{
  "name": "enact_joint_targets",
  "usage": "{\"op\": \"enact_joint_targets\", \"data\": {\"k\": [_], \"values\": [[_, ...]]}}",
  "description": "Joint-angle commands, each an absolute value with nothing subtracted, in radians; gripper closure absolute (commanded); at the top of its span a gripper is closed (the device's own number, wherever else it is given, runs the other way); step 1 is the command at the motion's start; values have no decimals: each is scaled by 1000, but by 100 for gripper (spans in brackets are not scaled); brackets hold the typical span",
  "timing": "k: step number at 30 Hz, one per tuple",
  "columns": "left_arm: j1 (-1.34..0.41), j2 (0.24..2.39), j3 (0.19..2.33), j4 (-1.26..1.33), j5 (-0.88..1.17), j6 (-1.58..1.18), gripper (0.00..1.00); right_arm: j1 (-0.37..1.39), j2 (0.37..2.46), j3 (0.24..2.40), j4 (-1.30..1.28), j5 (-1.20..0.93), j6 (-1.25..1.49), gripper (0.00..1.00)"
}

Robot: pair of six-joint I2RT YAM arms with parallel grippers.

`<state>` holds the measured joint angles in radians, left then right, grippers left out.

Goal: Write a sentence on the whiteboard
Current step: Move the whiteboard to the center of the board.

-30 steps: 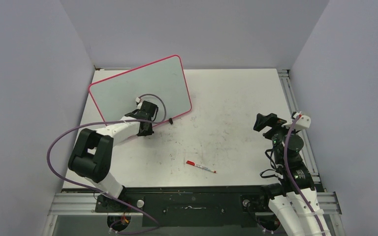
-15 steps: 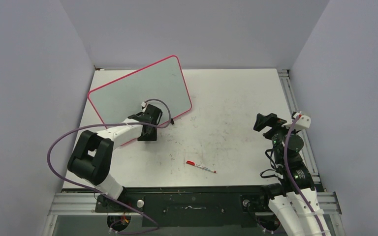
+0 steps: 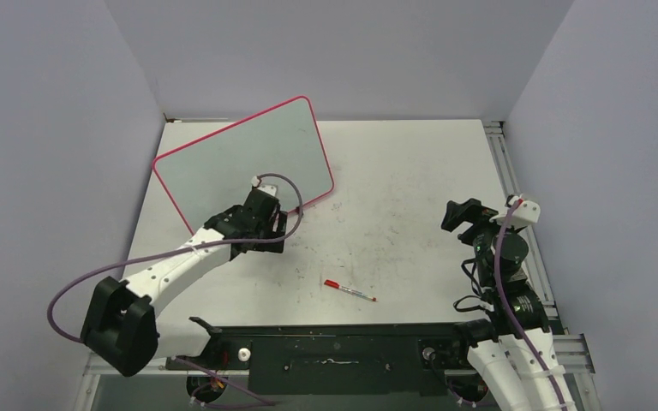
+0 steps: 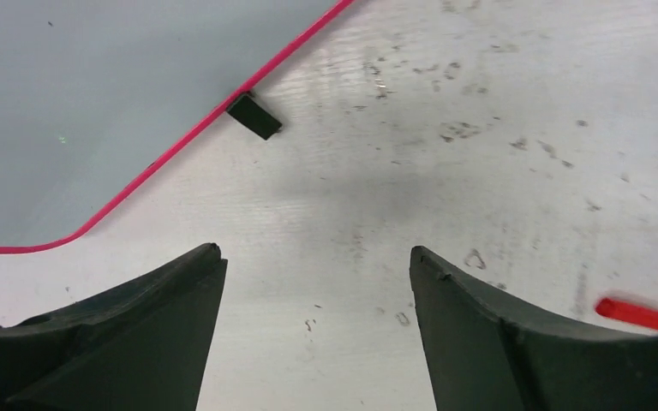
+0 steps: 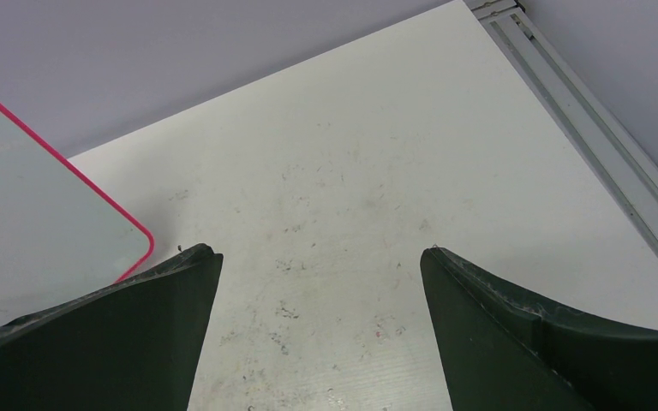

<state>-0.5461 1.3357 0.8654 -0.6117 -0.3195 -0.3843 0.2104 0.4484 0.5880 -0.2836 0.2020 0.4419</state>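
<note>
whiteboard (image 4: 94, 103) ahead-left of spread left jaws, not touching

The right gripper (image 5: 319, 253) gapes wide over the scuffed white table (image 5: 351, 171). The whiteboard (image 5: 34, 214) shows its pink-rimmed corner far left, and a metal rail (image 5: 591, 111) runs along the right.

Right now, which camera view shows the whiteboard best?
The top external view: the whiteboard appears almost whole, only its near edge partly behind the left arm. The left wrist view shows one corner and a black clip foot; the right wrist view shows one rounded corner.
</note>
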Motion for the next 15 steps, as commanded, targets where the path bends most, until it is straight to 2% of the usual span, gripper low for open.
{"op": "enact_joint_targets", "data": {"k": [1, 8, 15], "values": [[-627, 1188, 865, -570, -261, -277, 21, 213, 435, 660, -305, 198, 423, 10], [-796, 997, 763, -380, 82, 90, 17, 213, 452, 727, -378, 132, 433, 10], [-858, 1104, 725, -259, 216, 195, 17, 213, 467, 785, -449, 12, 423, 10]]}}
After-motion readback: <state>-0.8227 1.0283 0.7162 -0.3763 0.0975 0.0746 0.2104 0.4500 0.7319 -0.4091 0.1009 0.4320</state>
